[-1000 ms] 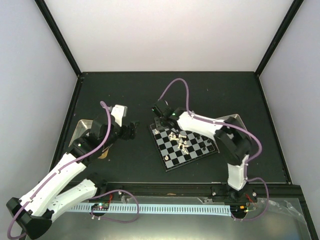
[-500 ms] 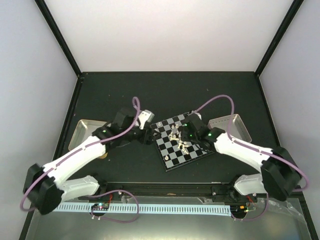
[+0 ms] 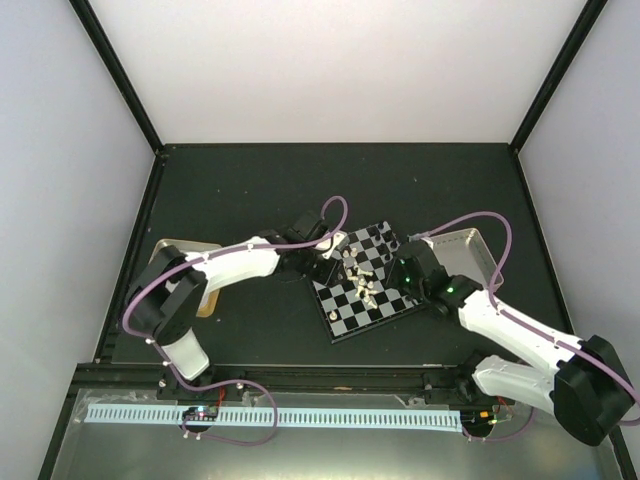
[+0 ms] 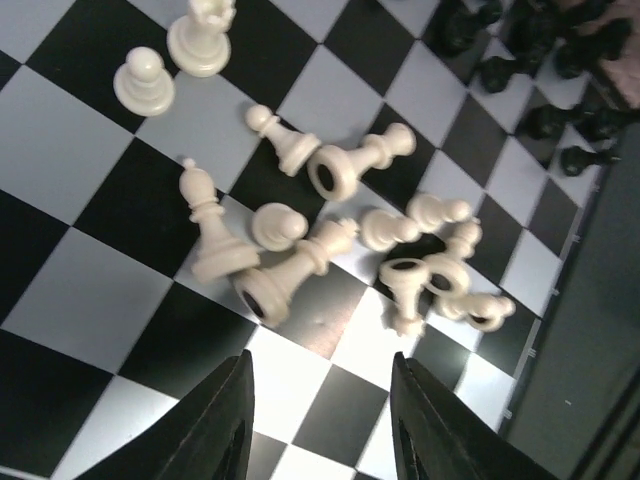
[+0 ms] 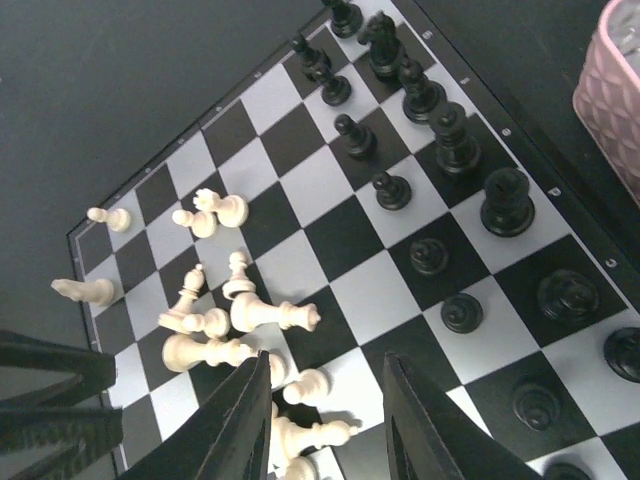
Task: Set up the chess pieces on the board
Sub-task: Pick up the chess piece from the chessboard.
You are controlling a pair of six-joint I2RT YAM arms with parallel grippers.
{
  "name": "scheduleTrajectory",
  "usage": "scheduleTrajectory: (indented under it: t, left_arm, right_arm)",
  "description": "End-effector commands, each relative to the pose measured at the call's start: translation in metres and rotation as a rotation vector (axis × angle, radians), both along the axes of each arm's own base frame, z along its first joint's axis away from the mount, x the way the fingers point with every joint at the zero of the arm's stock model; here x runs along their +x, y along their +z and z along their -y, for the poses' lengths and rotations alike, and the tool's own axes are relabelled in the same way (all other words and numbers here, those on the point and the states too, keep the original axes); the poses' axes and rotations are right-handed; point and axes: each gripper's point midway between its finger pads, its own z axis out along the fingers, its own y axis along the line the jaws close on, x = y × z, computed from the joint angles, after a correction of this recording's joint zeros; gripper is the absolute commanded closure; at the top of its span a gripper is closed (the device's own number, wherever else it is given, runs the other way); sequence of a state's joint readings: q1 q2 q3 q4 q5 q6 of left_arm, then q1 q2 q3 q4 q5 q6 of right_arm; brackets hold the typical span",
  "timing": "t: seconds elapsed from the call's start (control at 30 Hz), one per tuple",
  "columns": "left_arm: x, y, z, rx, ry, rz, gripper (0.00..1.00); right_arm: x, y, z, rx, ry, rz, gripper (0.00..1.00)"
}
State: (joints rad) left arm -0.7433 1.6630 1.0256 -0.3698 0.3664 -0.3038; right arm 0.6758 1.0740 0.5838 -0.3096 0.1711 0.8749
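The board (image 3: 345, 318) lies tilted at the table's middle. A heap of toppled cream-white chess pieces (image 4: 330, 240) covers its centre, and two white ones (image 4: 175, 60) stand upright beyond the heap. Black chess pieces (image 5: 440, 130) stand in rows along the board's right side. My left gripper (image 4: 320, 410) hovers over the board's left part, just short of the heap, open with only bare squares between its fingers. My right gripper (image 5: 325, 400) hangs open above the heap's near end. A fallen white pawn (image 5: 310, 383) lies below its gap, untouched.
A metal tray (image 3: 170, 255) sits left of the board under the left arm. Another tray (image 3: 470, 248) stands right of the board, and its pink ribbed wall (image 5: 610, 90) shows close to the board's corner. The left gripper's fingers (image 5: 50, 400) appear beside the heap.
Both arms have swung in over the board, the left from the left tray and the right from the far corner to the near right. The left jaws have narrowed.
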Motion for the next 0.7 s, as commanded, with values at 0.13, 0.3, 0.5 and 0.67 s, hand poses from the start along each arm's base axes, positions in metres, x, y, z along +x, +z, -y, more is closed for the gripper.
scheduleTrajectory:
  t: [0.13,0.3,0.5,0.67]
  left_arm:
    - [0.024,-0.015,0.009,0.036,0.129,-0.019,0.62]
    - [0.031,-0.025,0.009,0.055,0.19,-0.041,0.63]
    - [0.034,-0.028,0.014,0.037,0.212,-0.063,0.66]
    - [0.036,-0.032,0.016,0.041,0.228,-0.075,0.66]
  right_arm:
    - [-0.002,-0.008,0.002,0.038,-0.006,-0.001,0.67]
    - [-0.001,-0.01,0.001,0.042,0.001,-0.003,0.67]
    - [-0.001,-0.013,0.001,0.037,0.008,-0.006,0.68]
    - [-0.001,-0.016,0.0,0.035,0.012,-0.012,0.68]
